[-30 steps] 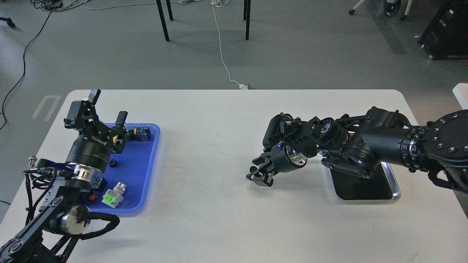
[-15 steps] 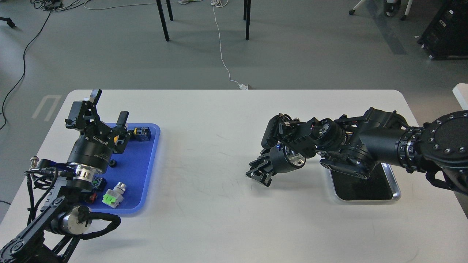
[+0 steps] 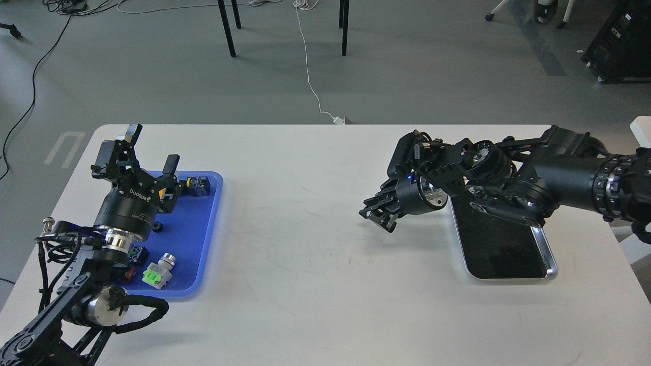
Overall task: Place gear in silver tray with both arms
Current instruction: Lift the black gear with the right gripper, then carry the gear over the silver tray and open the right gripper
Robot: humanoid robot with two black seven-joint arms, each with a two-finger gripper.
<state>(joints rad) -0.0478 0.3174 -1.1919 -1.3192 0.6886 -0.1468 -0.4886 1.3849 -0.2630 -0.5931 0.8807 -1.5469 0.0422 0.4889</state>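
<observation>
My right gripper hangs above the white table, just left of the silver tray. Its dark fingers stand close together on a small dark toothed piece, the gear, which hardly shows against them. The silver tray lies at the right, with a shiny rim and a dark bottom. My right forearm covers its far end. My left gripper is open and empty. It points up over the far left corner of the blue tray.
The blue tray holds several small parts: a green-and-white push button, a black-and-yellow switch block and a small black round part. The white table has rounded edges. Chair legs and cables are on the floor behind.
My right gripper has risen from the table and moved right and away, towards the silver tray, uncovering more of the tray. My left arm has barely moved.
</observation>
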